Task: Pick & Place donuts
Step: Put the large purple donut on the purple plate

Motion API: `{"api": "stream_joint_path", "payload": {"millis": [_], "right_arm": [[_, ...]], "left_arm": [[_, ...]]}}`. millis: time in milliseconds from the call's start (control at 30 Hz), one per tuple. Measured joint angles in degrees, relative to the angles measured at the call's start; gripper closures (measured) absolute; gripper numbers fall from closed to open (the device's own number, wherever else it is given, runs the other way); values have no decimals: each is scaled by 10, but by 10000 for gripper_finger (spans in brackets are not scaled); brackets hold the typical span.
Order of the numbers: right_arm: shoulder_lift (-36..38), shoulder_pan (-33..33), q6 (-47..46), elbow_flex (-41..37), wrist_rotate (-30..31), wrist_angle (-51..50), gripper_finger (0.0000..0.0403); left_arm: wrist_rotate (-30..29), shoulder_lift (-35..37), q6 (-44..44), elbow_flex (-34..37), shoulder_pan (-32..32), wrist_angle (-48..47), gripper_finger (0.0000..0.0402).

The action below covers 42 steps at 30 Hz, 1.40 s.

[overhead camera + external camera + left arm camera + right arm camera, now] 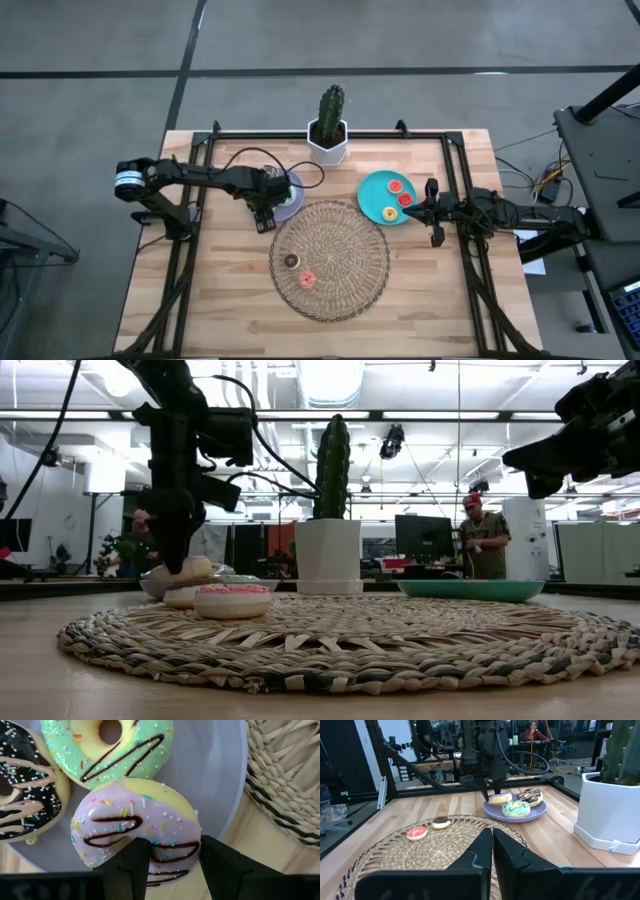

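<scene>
Left end effector [170, 857] grasps pink donut [137, 827] on lavender plate [220, 775], crowded by green donut [107, 747] and brown donut [25, 785]. Right end effector [492, 847] clenched, empty, beside teal plate [377, 185].

No text, label, brand, number or sign can be read in any view. The donuts, plates, mat, cactus pot and counter carry no lettering, and the screens and fittings in the room behind are too small and blurred to make out any writing.
</scene>
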<state>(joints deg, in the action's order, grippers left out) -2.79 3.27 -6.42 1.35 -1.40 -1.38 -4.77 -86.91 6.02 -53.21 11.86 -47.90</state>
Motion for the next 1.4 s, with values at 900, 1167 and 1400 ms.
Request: {"api": "stream_joint_path", "payload": {"millis": [900,1167,1400], "right_arm": [[0,0,0,0,0,0,394],[0,0,0,0,0,0,394],[0,0,0,0,0,0,394]], "left_arm": [[-12,0,0,0,5,3,237],[-13,0,-15,0,5,-1,198],[-13,0,-28,-8,5,-17,197]]}}
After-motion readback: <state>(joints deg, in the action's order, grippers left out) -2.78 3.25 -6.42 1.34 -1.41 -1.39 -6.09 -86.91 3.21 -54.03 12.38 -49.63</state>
